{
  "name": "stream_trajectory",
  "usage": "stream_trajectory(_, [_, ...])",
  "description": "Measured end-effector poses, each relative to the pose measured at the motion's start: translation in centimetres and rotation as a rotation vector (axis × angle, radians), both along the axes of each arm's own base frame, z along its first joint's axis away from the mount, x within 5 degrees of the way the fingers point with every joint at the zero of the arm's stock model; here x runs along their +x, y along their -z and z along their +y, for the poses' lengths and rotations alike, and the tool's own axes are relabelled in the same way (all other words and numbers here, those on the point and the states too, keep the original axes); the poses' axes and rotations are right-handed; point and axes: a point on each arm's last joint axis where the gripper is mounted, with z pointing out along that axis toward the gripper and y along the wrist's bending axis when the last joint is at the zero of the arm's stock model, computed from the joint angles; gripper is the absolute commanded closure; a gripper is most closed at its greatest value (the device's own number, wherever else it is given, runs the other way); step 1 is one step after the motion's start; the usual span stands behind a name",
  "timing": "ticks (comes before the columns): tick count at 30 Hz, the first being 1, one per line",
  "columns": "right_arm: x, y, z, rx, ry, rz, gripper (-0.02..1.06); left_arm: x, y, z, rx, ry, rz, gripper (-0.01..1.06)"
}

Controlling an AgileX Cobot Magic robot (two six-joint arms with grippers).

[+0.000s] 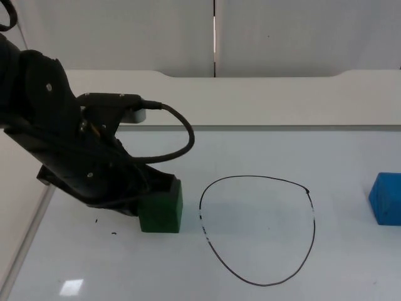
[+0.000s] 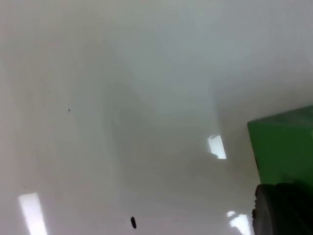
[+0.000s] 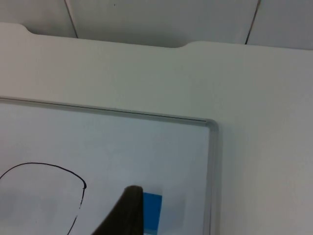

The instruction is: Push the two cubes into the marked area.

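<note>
While your left arm reaches low across the whiteboard [image 1: 263, 150], its left gripper [image 1: 145, 199] sits right behind the green cube [image 1: 161, 210], pressed against the cube's left side — you can't tell from here whether its jaws are apart or together. That green cube rests flat on the board just outside the marked area [image 1: 258, 230], a hand-drawn black loop, near the loop's left edge but not touching the line. From the left wrist view you get one green face of the cube [image 2: 286, 147] with a black fingertip [image 2: 283, 209] just beside it, plus a small dark speck [image 2: 132, 223] on the white surface. Your blue cube [image 1: 386, 199] sits well apart to the right of the loop, close to the board's right side. From the right wrist view the right gripper [image 3: 124, 215] hangs above the board, one dark fingertip overlapping the blue cube [image 3: 151, 210] — jaw state not readable there either. You also see the board's metal frame [image 3: 211, 161] and the loop's line [image 3: 73, 176] beside the blue cube.
</note>
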Motion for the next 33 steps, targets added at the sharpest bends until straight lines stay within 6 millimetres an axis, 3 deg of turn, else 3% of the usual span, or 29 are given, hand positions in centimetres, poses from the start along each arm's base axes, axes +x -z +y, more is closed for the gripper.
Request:
stream_trajectory(15, [0.0, 0.0, 0.0, 0.000, 0.000, 0.006, 0.02, -0.6, 0.0, -1.2, -0.009, 0.029, 0.002, 1.05])
stream_trajectory(33, [-0.1, 0.1, 0.0, 0.000, -0.001, 0.012, 0.02, -0.3, -0.1, -1.3, -0.019, 0.016, -0.030, 1.05])
